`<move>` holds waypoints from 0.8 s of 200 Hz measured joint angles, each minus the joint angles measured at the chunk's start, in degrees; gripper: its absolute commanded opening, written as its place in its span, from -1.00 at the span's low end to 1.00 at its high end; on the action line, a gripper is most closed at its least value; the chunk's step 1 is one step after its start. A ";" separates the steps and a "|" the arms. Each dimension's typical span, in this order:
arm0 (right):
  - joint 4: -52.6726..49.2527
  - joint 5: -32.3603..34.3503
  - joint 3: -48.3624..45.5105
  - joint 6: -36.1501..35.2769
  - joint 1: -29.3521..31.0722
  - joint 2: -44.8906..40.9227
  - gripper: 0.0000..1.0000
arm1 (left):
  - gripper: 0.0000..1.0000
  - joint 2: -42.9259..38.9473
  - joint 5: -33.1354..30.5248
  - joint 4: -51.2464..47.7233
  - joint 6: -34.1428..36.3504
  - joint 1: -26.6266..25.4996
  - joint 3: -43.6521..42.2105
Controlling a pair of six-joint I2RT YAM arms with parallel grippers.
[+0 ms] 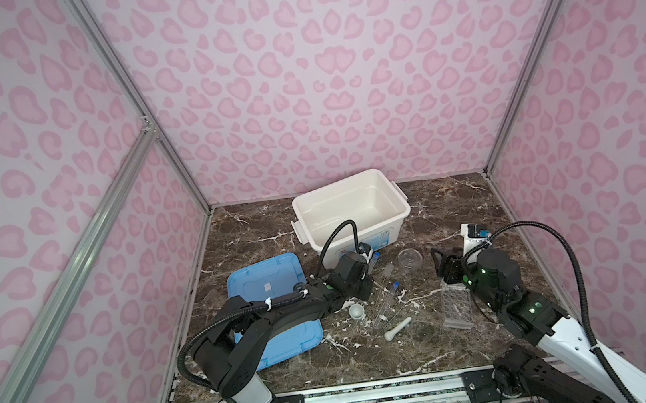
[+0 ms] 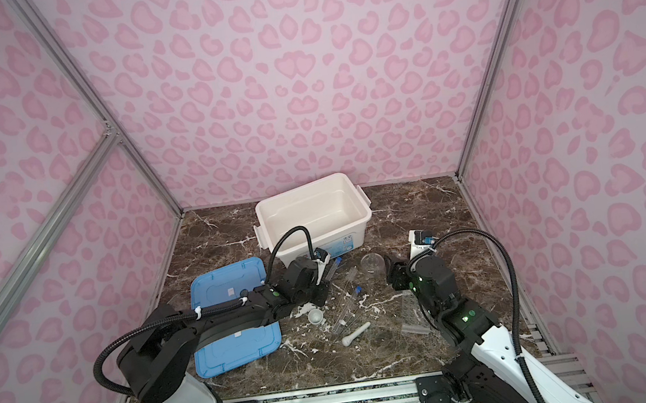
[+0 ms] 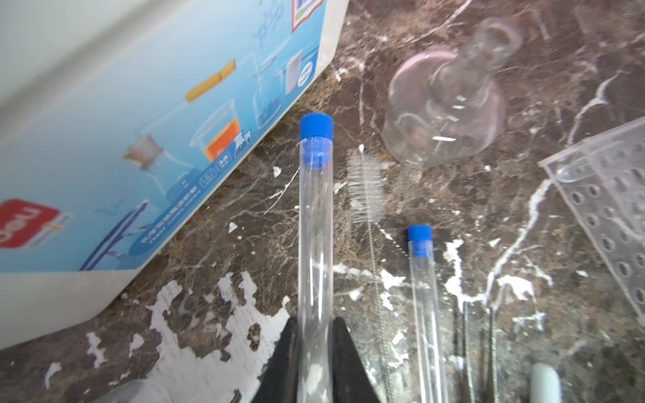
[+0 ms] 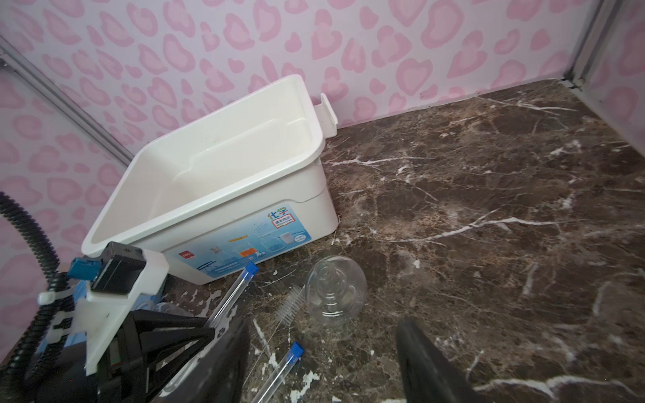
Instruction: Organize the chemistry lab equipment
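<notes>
1 clear test tube with a blue cap is pinched well below the cap by the left claw, pads pressed on the glass. From above, its long axis runs 7-to-1 o'clock, cap toward 1, just beside the labelled front wall of the white bin, at the bin's 6 o'clock. A 2nd capped tube lies on the worktop, same heading. Right claw is spread, holding nothing, at 3 o'clock of the clear glass flask.
</notes>
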 measured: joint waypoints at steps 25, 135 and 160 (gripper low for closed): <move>1.29 -6.47 0.85 1.57 -0.68 3.32 0.26 | -0.72 -3.43 0.11 0.57 1.38 -1.31 -0.07; 15.15 -26.80 -1.70 14.03 -5.97 10.54 0.23 | -0.73 -13.09 0.22 6.75 5.49 -6.21 -6.29; 17.99 -29.29 -2.91 16.55 -6.05 11.37 0.23 | -0.73 -13.73 0.70 8.87 5.97 -6.95 -6.67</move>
